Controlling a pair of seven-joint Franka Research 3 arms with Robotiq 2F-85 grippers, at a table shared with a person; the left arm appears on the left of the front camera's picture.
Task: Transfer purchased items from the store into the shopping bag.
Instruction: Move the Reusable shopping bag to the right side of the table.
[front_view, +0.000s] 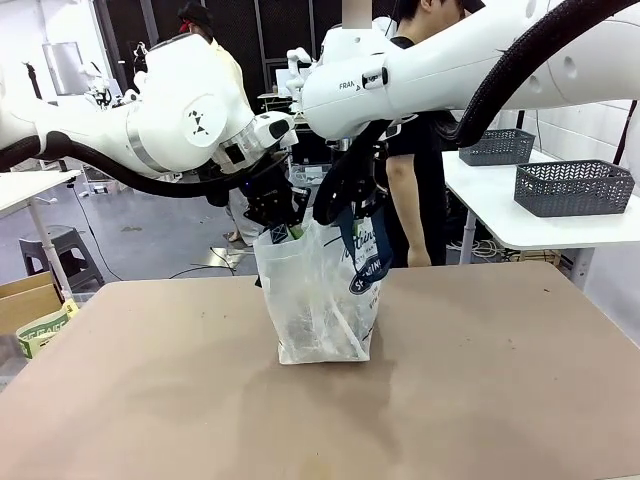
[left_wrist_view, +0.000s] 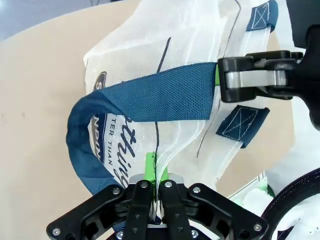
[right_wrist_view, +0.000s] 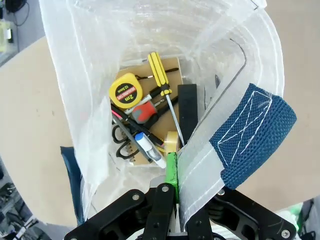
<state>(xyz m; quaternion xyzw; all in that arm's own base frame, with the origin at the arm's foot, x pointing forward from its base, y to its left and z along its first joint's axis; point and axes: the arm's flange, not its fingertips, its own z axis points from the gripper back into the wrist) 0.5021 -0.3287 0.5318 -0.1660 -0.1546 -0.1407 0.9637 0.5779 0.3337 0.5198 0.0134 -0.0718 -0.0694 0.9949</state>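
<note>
Both jaws pinch the shopping bag (front_view: 320, 300) rim; if either slips, it'd probably flop and purchased items (right_wrist_view: 150, 115) could spill.

Left pincer (left_wrist_view: 156, 170) and right pincer (right_wrist_view: 176, 172) crowd the shopping bag (front_view: 315, 300) mouth.

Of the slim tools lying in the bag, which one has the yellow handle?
The screwdriver, with a bare metal shaft; the marker is white with a blue cap, the scissors black-handled.
</note>
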